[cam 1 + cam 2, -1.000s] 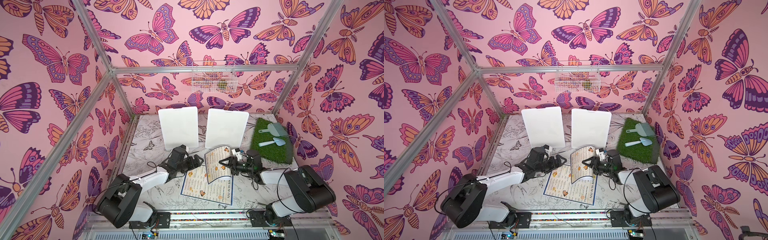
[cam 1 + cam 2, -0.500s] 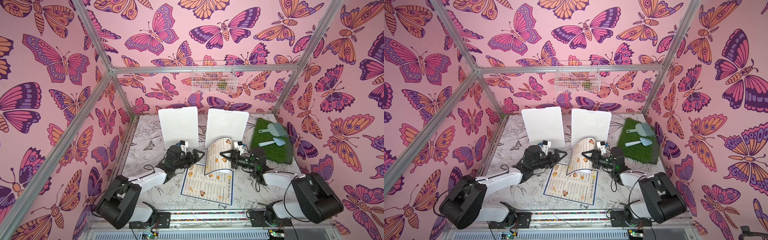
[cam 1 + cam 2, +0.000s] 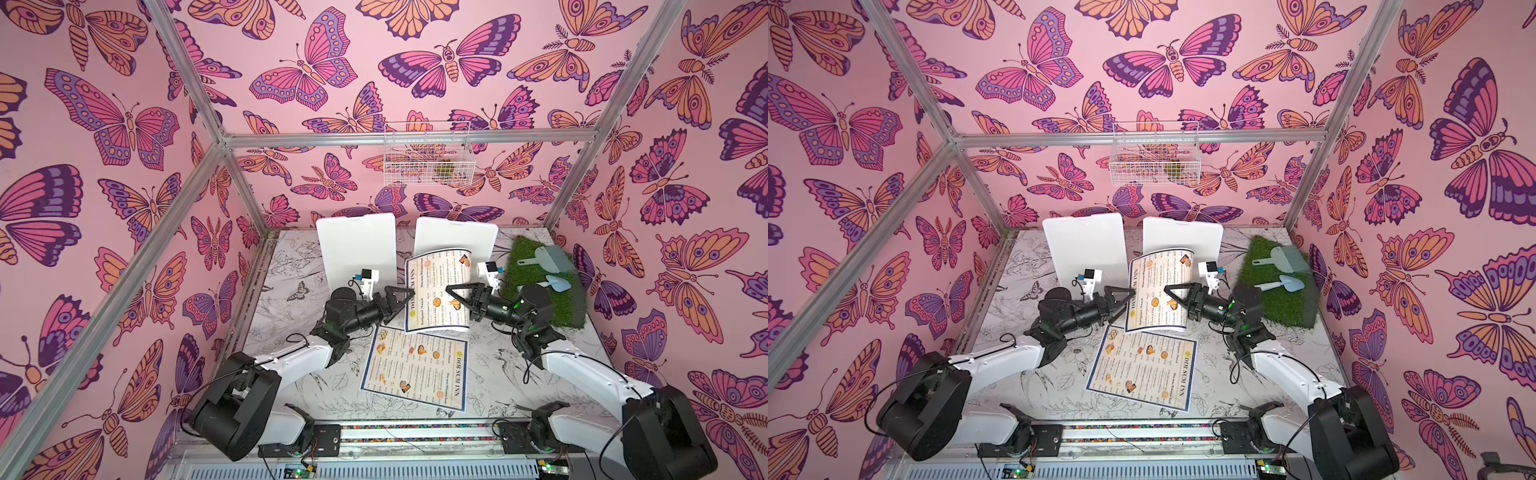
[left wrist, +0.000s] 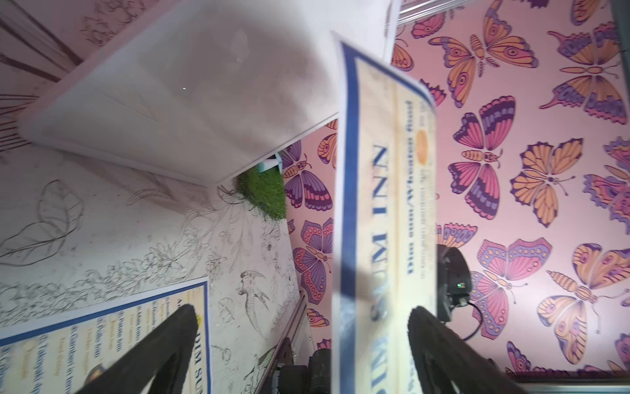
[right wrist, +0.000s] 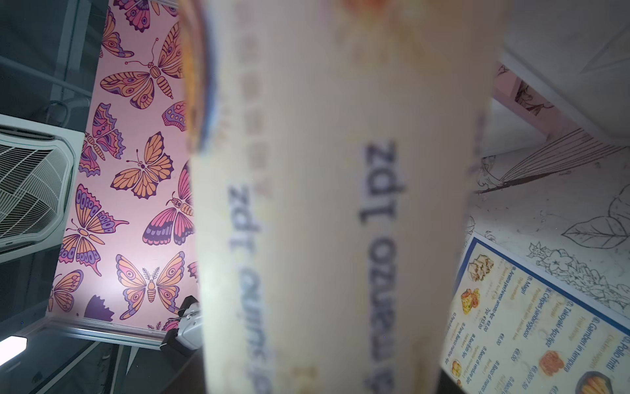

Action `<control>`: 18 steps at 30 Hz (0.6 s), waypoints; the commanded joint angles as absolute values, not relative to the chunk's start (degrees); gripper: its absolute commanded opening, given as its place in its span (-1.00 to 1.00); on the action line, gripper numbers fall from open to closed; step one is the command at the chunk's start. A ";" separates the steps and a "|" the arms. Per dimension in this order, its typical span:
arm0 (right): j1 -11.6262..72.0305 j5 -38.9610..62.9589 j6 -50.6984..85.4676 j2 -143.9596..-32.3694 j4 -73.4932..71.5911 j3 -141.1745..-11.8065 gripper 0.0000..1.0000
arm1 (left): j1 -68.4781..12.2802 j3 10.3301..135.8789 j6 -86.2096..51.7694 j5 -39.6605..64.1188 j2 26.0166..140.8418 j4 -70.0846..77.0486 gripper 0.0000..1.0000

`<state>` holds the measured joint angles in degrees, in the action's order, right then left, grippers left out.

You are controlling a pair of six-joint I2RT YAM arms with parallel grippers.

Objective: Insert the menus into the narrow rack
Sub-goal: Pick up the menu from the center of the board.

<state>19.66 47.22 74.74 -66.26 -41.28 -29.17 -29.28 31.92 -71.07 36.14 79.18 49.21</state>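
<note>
As right end effector (image 3: 453, 294) clamps: raised menu (image 3: 434, 270) upright over worktop (image 3: 291, 270) centre, "1pz" legible.
Left end effector (image 3: 401, 303): jaws apart, straddling its "DIM SUM INN" edge.
Flat menu (image 3: 415, 374): lying toward worktop's front edge, listing "Takoyaki", "Gamberi in tempura".

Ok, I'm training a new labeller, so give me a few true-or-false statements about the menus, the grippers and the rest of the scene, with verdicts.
1. The lower menu lies flat on the table. True.
2. The left gripper is clamped on the raised menu. False: its jaws are open, the menu's edge between them.
3. The right gripper holds the raised menu. True.
4. Both white boards lie flat. False: they stand on edge at the back.
5. The green mat is bare. False: a small scoop and brush lie on it.
</note>
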 commanded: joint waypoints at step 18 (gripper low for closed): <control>20.13 45.65 62.79 -64.21 -25.26 -30.55 0.27 | -29.29 36.82 -64.71 39.55 75.77 43.73 0.24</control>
